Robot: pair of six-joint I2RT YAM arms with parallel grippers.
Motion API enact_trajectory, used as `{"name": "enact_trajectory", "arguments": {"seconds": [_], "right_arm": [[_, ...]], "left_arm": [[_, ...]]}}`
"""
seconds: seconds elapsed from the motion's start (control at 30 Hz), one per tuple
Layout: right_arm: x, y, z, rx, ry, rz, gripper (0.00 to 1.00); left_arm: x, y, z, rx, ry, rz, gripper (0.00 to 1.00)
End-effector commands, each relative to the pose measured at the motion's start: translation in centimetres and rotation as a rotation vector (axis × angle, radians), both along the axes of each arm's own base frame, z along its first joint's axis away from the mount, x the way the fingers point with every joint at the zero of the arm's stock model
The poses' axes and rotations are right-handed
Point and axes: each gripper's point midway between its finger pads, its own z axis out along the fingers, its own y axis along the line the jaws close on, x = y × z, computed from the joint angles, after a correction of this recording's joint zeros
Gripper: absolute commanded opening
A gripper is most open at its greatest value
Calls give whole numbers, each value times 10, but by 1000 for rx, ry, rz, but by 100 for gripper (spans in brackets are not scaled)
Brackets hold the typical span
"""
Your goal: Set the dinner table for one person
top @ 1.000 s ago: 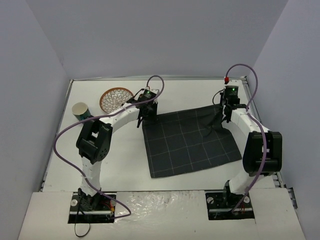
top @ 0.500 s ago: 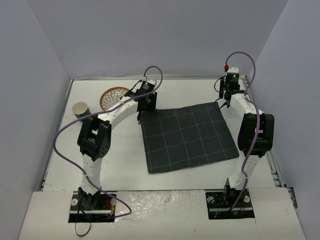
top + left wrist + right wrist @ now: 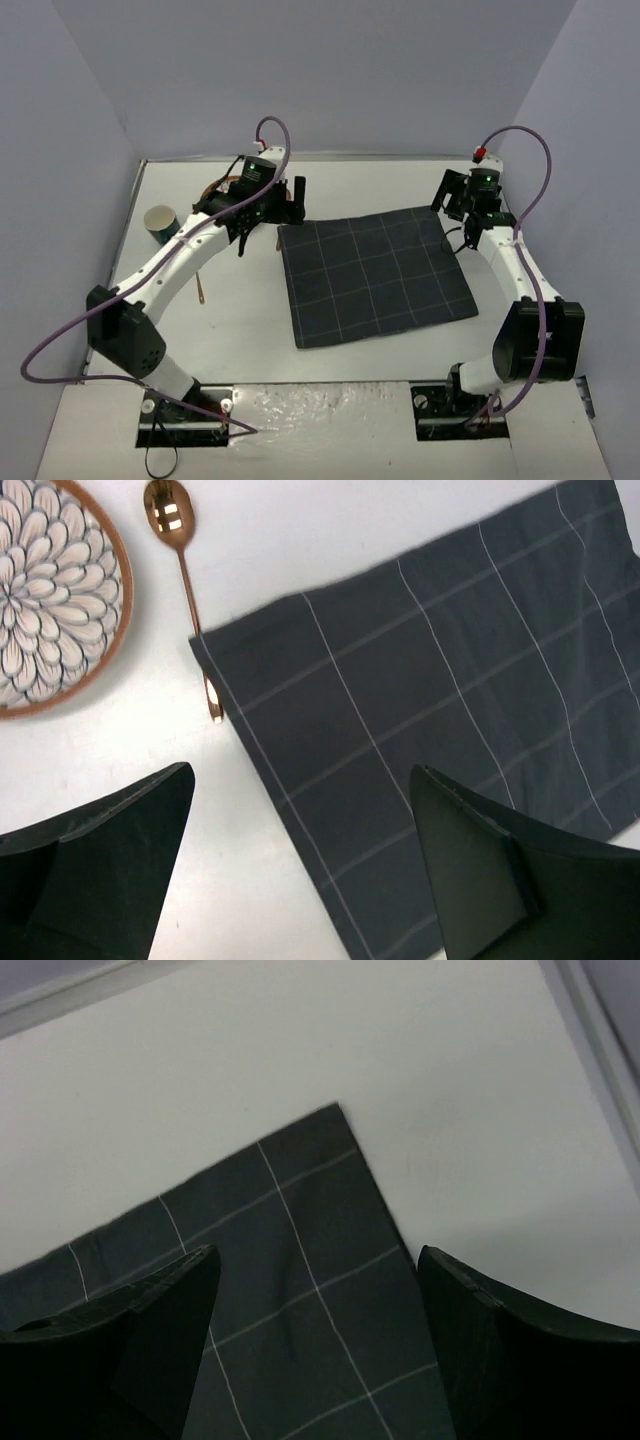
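Dark grey grid-lined cloth (image 3: 375, 280) was laid on the white matte dinner table (image 3: 240, 330); left gripper (image 3: 300, 772) and right gripper (image 3: 318, 1252) were held wide open, empty, over its far corners.

top camera overlooks the dinner table (image 3: 250, 330); wrist cameras closely share the cloth (image 3: 375, 275).

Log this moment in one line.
left claw: open, above placemat left edge | right claw: open, above placemat corner | plate, spoon: on dinner table beside placemat
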Motion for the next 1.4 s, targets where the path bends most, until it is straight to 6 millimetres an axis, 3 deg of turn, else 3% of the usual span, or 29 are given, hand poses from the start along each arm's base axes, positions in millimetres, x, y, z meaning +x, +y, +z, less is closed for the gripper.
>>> {"name": "enact_trajectory", "arguments": {"seconds": [0.0,0.13,0.23,0.37,0.5,0.67,0.8,1.0,1.17,1.27,1.37], "right_arm": [[-28,15,-42,139,70,-38,76],[-43,21,-72,191,103,-56,67],[-54,19,-97,216,141,-102,54],[-58,9,-125,216,180,-196,42],[-56,-4,-143,204,197,-270,40],[-54,-21,-168,210,249,-331,41],[-46,-39,-175,216,257,-381,42],[-14,-58,-186,235,267,-399,42],[12,-74,-197,234,281,-402,42],[31,-73,-187,228,253,-350,42],[54,-76,-161,199,191,-310,42]], "left_arm": [[-38,-10,-9,-96,9,-21,79],[-54,-36,-42,-136,43,-49,66],[-59,-52,-69,-105,75,-69,54],[-60,-70,-105,-69,108,-90,47],[-59,-77,-141,-45,160,-84,42],[-72,-82,-184,-33,267,-61,36],[-80,-89,-200,-31,302,-46,32],[-85,-113,-213,-27,345,-39,32],[-84,-124,-210,-64,359,0,32],[-86,-118,-208,-64,359,33,32],[-77,-112,-189,-80,305,52,37]]}}
